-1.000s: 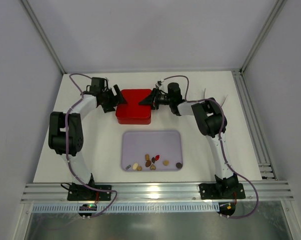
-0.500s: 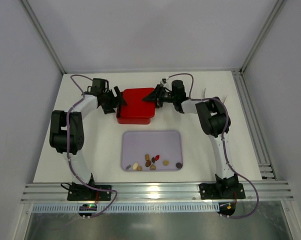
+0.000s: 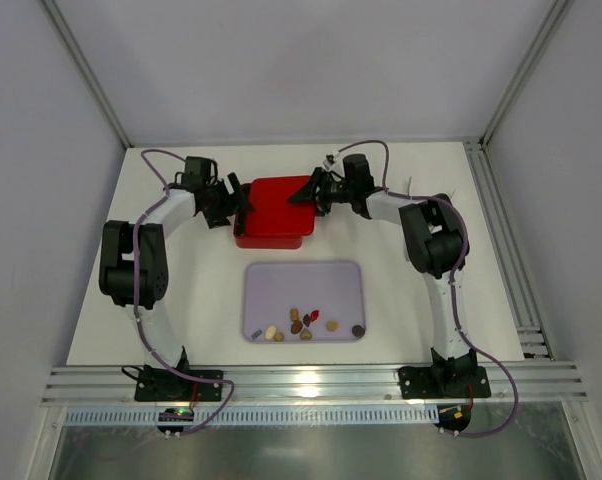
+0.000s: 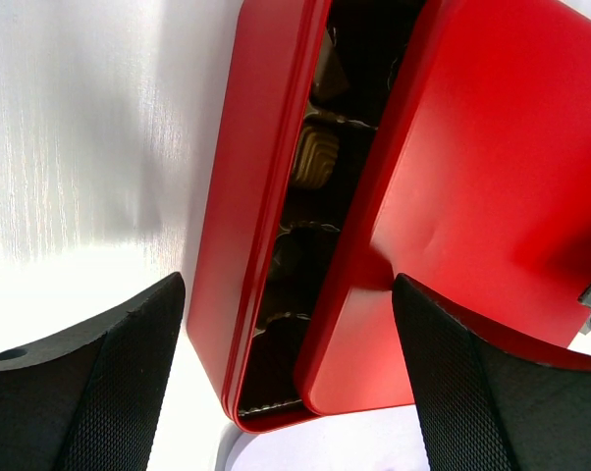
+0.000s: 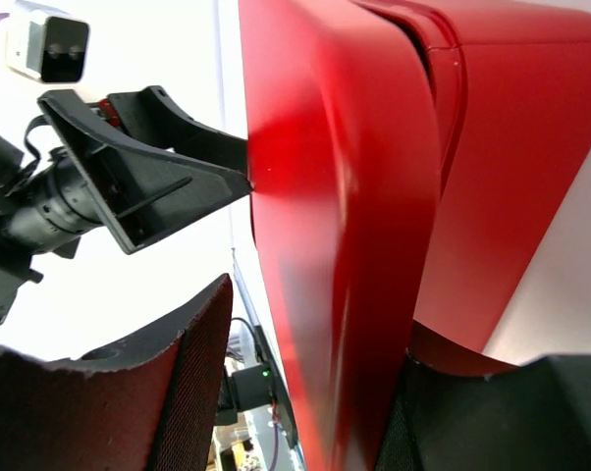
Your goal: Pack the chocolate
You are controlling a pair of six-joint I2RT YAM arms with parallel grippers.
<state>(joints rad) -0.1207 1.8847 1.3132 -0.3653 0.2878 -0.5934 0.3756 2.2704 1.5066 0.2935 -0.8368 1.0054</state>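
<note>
Between the left gripper's (image 4: 288, 287) fingers (image 4: 109, 373), found the red box (image 4: 239, 245) side-on, with its lid (image 4: 472, 196) sitting askew toward the right-hand finger and a dark slot open along the base. Noted those fingers spread wide, grasping nothing. Inside the slot, just ahead of the fingertips, saw chocolate (image 4: 315, 157) seated in compartments.

Around the opposite lid edge, found the right gripper (image 5: 315, 334) with jaws parted. Recorded a gap between one finger and the lid; could not resolve contact at the other. Judged the lid unclamped.

Well behind both pairs of fingers, toward the arm bases, located the loose chocolate (image 3: 303, 325) on the lilac tray (image 3: 281, 280), not yet packed.

Assessed hazards as follows:
- Expected the skewed, unheld lid to slide back over the compartments, or off the box, on any nudge from either finger.
- Anticipated a jam on closure of the left fingers at that spot, with base and lid pinched together.
- Rated the loose pieces small against the broad pads; expected slips or crushing under a careless pinch.
</note>
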